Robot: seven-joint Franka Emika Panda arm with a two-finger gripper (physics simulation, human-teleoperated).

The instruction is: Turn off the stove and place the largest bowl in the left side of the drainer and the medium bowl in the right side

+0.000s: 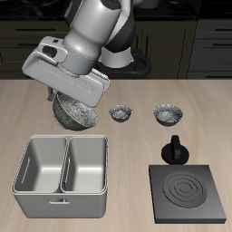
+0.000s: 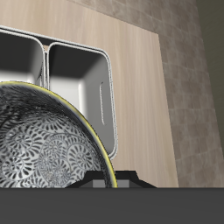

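Observation:
My gripper [image 1: 66, 94] is shut on the rim of the largest bowl [image 1: 74, 111], a wide speckled metal bowl that hangs tilted just behind the drainer's back rim. The bowl [image 2: 44, 149] fills much of the wrist view, in front of the drainer [image 2: 109, 66]. The drainer [image 1: 63, 193] is a grey two-compartment tub, and both compartments hold nothing. Farther along the table, the medium bowl [image 1: 168, 112] sits upright. The stove [image 1: 188, 192] lies flat near the front edge with dark burner rings, and its black knob [image 1: 174, 149] stands just behind it.
A tiny speckled bowl [image 1: 120, 112] sits on the table between the held bowl and the medium bowl. Dark cabinets line the wall behind the robot's arm [image 1: 95, 32].

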